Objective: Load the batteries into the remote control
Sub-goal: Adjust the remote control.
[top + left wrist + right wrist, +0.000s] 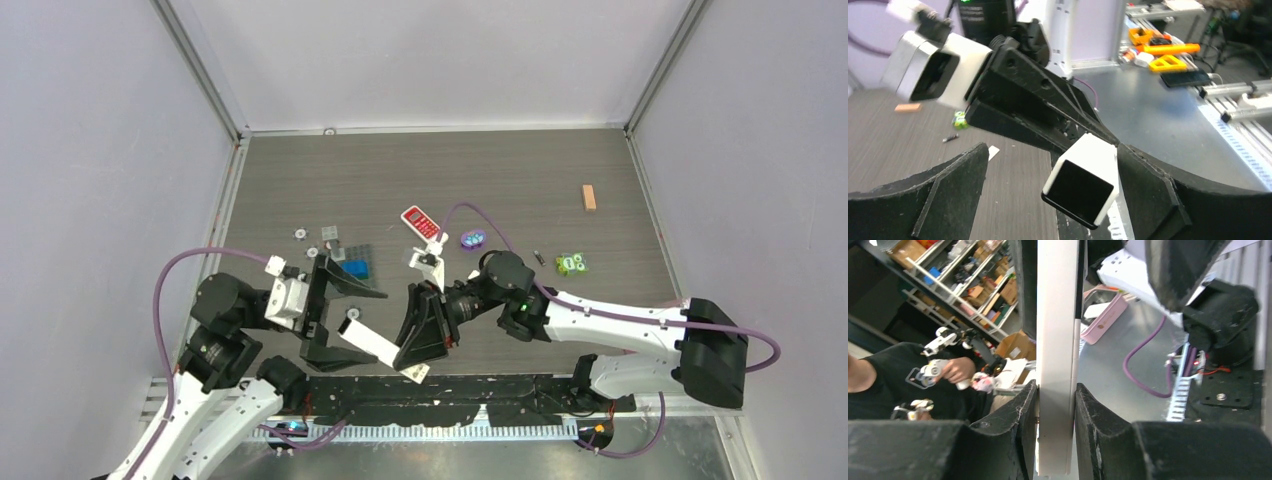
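My right pincer [1055, 388] is closed tight on the remote control [1055, 315], one pad on each long side. The white bar is held off the tabletop [500, 170], just in front of my arm bases. My left pincer [376, 328] stands wide open. The remote's dark-faced end sits between its fingers [948, 200], close to the right one, though I cannot tell whether it touches.

Behind the two pincers lie a wider white remote with a red face [421, 221] and, just right of it, a small purple item [473, 239]. A green piece [572, 263] lies further right and an orange block [589, 197] near the right wall. A blue block [356, 268] sits on a dark gridded tray [345, 252], beside my left pincer. A slim dark cell [539, 258] lies between the purple item and the green piece, too small to read for certain.

From my left wrist, the black body of my right pincer covers part of the tabletop. From my right wrist, the remote splits the view and its upper end is cut off. Its battery bay does not show in any view, and I cannot make out any coloured batteries.
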Tool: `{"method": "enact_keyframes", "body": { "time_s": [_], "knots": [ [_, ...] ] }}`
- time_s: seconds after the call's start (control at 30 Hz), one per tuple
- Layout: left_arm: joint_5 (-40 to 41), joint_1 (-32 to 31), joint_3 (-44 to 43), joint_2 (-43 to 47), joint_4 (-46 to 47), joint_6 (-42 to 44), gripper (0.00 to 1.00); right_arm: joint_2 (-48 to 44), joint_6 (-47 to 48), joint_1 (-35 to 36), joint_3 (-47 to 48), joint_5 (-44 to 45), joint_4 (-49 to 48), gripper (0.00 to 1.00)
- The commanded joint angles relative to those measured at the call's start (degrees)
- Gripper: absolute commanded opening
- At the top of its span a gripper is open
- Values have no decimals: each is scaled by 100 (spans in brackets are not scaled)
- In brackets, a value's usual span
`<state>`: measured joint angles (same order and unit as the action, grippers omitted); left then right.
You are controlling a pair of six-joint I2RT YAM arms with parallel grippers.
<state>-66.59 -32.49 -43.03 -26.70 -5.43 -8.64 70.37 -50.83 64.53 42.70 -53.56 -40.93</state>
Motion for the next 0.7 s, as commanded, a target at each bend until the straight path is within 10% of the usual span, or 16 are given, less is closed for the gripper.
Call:
{"method": "enact_keyframes", "body": {
  "time_s": [0.0, 0.23, 0.67],
  "knots": [
    [1781, 23, 257, 373, 637, -1526, 100, -391, 615, 28, 1, 753, 107, 5],
    [3898, 23, 1179, 1130, 1312, -3843, 99, -798, 1698, 44, 310, 1940, 1400, 6],
    [4364, 28, 1105, 1055, 742, -5209, 82, -501, 2304, 363, 678, 3693, 1839, 5]
  ]
}}
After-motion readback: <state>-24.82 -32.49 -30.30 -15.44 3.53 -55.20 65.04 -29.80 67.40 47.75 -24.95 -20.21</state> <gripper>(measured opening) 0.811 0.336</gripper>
